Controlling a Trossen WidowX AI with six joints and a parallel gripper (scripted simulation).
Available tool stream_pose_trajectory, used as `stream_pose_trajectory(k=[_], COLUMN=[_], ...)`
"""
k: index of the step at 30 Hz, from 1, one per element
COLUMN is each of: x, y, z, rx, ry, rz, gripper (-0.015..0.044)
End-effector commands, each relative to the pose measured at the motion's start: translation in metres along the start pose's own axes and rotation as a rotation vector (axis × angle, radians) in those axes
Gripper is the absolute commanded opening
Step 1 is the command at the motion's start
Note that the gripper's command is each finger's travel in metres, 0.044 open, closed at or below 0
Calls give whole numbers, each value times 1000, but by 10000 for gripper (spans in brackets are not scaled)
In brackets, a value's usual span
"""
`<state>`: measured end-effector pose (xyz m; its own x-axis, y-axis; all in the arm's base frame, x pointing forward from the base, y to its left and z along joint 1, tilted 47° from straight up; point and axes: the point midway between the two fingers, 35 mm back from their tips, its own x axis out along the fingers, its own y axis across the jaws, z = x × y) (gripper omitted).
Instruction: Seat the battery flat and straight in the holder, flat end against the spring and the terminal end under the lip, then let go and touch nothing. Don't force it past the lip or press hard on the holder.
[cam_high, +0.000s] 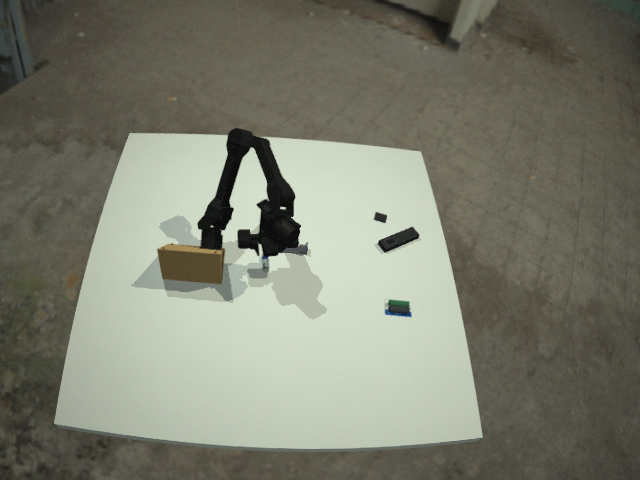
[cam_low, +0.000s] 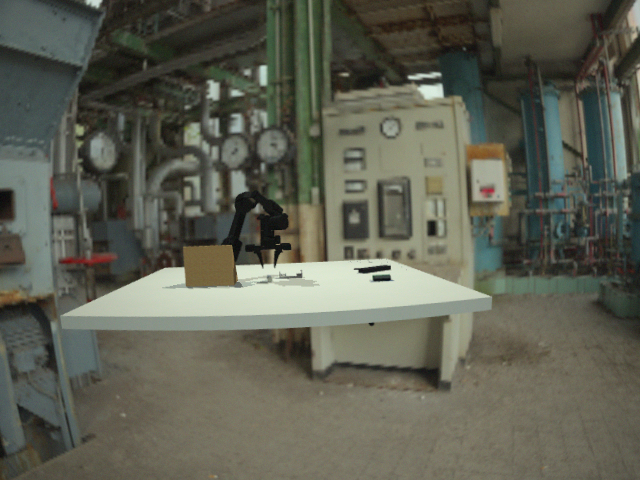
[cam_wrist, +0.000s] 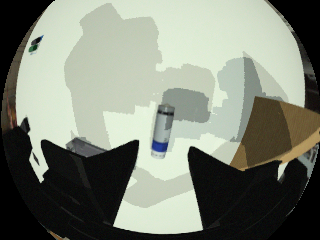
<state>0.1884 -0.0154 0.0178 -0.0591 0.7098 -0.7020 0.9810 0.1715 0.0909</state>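
A wooden block (cam_high: 190, 264) (cam_low: 209, 266) (cam_wrist: 278, 131), grained and boxy, is seen at left. The smooth, cylindrical battery (cam_high: 265, 262) (cam_wrist: 163, 132) is laid on the table (cam_high: 268, 372) (cam_low: 279, 312) (cam_wrist: 145, 219), below the gripper (cam_high: 265, 254) (cam_low: 269, 267) (cam_wrist: 164, 148), whose black tapered jaws are parted, nothing gripped. The grey holder (cam_high: 299, 249) (cam_low: 297, 274) (cam_wrist: 86, 148) is placed just beside; a ridged black remote (cam_high: 398, 239) (cam_low: 373, 269) is set at right.

Battery (cam_wrist: 163, 131) — beyond parted fingers

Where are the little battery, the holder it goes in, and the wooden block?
Battery (cam_high: 265, 262) (cam_wrist: 162, 131): top view, its side; wrist view, mid-body.
Holder (cam_high: 301, 249) (cam_low: 291, 276): top view, its body by the right end; exterior view, its long side.
Block (cam_high: 191, 265) (cam_low: 208, 266) (cam_wrist: 272, 127): top, exterior and wrist views, its broad face.
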Motion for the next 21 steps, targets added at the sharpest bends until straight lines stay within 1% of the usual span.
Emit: stream_pose_trajectory(k=[1, 21], x=[-1, 29], y=[1, 2], z=[-1, -1], rx=[22, 22], ry=[16, 14], rz=[5, 6], gripper=[223, 223])
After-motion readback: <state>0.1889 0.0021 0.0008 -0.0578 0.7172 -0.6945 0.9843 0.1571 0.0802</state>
